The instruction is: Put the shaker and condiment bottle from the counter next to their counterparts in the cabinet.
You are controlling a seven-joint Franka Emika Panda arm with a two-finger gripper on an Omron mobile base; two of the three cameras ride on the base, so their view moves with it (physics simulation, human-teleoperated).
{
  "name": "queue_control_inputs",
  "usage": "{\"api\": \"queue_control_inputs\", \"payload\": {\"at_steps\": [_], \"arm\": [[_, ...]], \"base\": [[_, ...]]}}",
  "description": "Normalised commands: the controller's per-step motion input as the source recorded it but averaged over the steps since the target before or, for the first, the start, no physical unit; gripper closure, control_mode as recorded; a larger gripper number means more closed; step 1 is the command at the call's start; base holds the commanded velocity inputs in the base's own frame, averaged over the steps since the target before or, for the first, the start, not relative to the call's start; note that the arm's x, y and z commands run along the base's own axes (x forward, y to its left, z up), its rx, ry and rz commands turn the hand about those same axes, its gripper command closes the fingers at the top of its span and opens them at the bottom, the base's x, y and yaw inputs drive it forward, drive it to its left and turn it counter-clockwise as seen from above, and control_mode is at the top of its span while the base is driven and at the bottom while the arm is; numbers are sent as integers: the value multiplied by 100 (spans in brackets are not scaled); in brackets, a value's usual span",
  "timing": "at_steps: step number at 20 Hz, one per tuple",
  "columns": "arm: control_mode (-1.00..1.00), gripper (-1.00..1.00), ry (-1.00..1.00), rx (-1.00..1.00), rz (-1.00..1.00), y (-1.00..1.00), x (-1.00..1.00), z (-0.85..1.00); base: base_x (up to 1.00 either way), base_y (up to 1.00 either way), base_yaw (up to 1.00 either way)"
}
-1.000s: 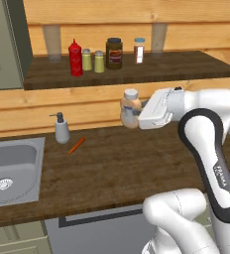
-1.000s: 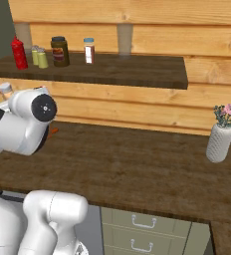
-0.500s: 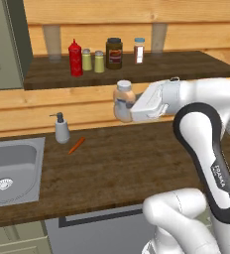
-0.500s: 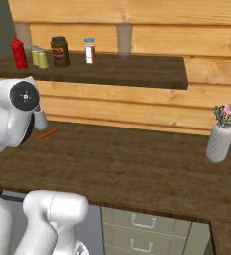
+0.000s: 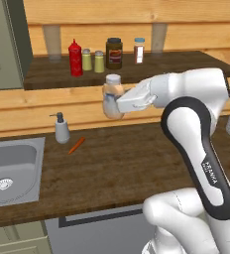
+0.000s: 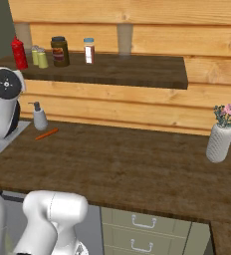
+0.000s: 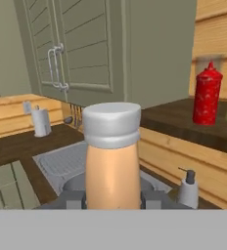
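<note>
Dark fingers of your gripper are clamped on the condiment bottle, which you hold upright in the air, off the counter and just below the front edge of the cabinet shelf. Measured from that bottle, the red squeeze bottle stands up and to its left on the shelf, with two shakers between it and a dark jar. Below left of the bottle sit a soap dispenser and a carrot.
</note>
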Motion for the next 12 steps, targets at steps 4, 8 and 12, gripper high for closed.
{"api": "queue_control_inputs", "payload": {"at_steps": [4,8,12], "arm": [[-100,100,0,13,-5,25,0,46],[-100,100,0,9,-9,30,0,37],[-100,100,-3,1,-18,46,13,11]], "base": [[0,0,0],[0,0,0],[0,0,0]]}}
